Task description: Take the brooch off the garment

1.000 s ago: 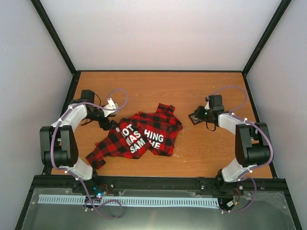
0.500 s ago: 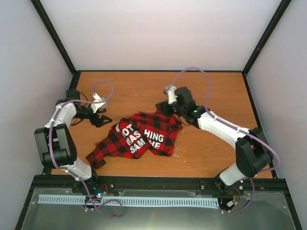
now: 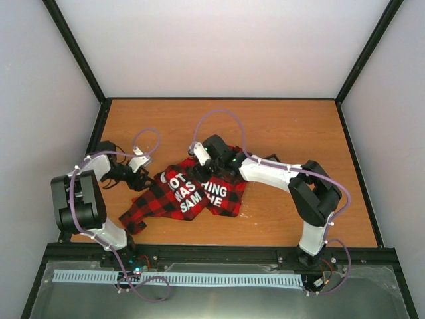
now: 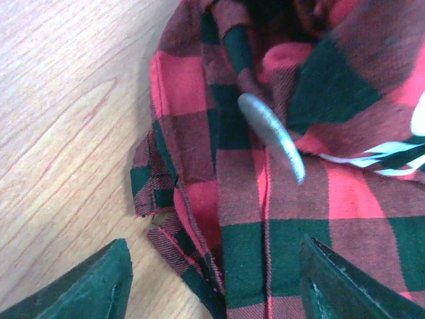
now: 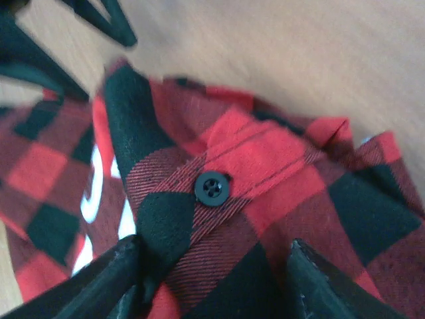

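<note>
Shows the left gripper [image 3: 139, 181] with jaws well apart and clamped on nothing, set at the left margin of the garment [image 3: 189, 194]. In the left wrist view, frames the ragged hem between 2 dark fingers [image 4: 86, 286], 1 over the bare table [image 4: 60, 100], the other over checked cloth; cannot tell whether either tip touches. Locates the brooch [image 4: 272, 135], a grey metal oval seen nearly edge-on, pinned to the cloth just ahead of the open jaws, beside a fold.

Shows the right gripper [image 3: 207, 166] likewise with jaws apart and holding nothing, low over the far part of the garment. In the right wrist view, sets its 2 fingers [image 5: 113, 286] either side of a stitched band bearing 1 black button [image 5: 212, 188].

Pose: left arm folded tight near the left wall, forearm pointing right toward the shirt; right arm stretched far leftward across the table from its base. Places the garment crumpled at table centre, white block letters upward.
</note>
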You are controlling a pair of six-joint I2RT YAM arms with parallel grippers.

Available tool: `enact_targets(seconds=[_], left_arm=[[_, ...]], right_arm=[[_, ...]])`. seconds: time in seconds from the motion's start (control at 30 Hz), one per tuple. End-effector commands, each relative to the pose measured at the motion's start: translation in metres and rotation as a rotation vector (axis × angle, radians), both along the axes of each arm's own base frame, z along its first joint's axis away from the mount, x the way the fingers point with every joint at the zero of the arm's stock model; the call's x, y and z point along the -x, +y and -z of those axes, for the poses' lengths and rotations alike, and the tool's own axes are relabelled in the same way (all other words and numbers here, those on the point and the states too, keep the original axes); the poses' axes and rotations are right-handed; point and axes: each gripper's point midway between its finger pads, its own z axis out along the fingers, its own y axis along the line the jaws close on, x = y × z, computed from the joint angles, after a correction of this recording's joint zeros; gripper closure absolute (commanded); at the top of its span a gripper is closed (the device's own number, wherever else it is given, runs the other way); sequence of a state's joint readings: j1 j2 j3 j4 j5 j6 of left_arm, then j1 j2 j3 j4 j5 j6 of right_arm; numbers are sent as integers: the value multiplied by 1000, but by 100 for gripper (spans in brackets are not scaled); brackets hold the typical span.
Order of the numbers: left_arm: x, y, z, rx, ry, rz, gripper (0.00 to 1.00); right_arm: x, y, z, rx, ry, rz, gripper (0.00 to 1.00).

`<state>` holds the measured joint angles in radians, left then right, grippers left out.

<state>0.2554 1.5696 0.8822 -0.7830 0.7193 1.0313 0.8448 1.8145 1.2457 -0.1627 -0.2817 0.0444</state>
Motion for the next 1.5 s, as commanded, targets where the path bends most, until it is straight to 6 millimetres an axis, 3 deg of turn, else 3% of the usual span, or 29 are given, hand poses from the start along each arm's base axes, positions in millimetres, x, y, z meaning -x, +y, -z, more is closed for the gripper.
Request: enact_targets(seconds=[0.0, 0.13, 0.2, 0.37, 0.47, 0.5, 0.57, 0.67, 0.8, 0.93, 1.13, 1.27, 1.33, 1.47], left_arm=[[-10, 10, 14, -45, -17, -43, 33], [-7, 5, 33, -53, 28, -43, 38], [-5, -1, 38, -55, 24, -31, 43], [-5, -20, 44, -45, 26, -5, 52], [-11, -26, 42, -19, 35, -8, 75], [-13, -27, 41, -11, 42, -12, 92], [-18, -26, 37, -7, 52, -27, 99], [-26, -22, 25, -23, 30, -40, 99], [-42, -9, -5, -57, -76, -55, 99], [-54, 13, -20, -119, -128, -89, 99], [-73, 61, -28, -241, -174, -194, 99], [-67, 59, -30, -231, -183, -189, 99], [-57, 46, -36, -170, -175, -150, 91], [-44, 23, -60, -74, -208, -36, 58]], right_arm=[[6, -15, 17, 56, 32, 6, 49], [0, -37, 27, 49, 65, 82, 83], [-2, -48, 25, 23, 68, 121, 93], [4, -68, 20, -10, 48, 158, 97], [7, -78, 18, -26, 36, 178, 97], [7, -82, 18, -29, 35, 184, 97], [9, -88, 18, -31, 32, 195, 97], [12, -101, 20, -31, 26, 221, 97], [15, -119, 21, -36, 9, 259, 97], [22, -132, 26, -36, 8, 275, 97], [39, -148, 43, -17, 32, 293, 97], [47, -154, 48, -28, 55, 309, 95], [49, -153, 46, -38, 65, 307, 87], [43, -149, 17, -78, 25, 310, 59]])
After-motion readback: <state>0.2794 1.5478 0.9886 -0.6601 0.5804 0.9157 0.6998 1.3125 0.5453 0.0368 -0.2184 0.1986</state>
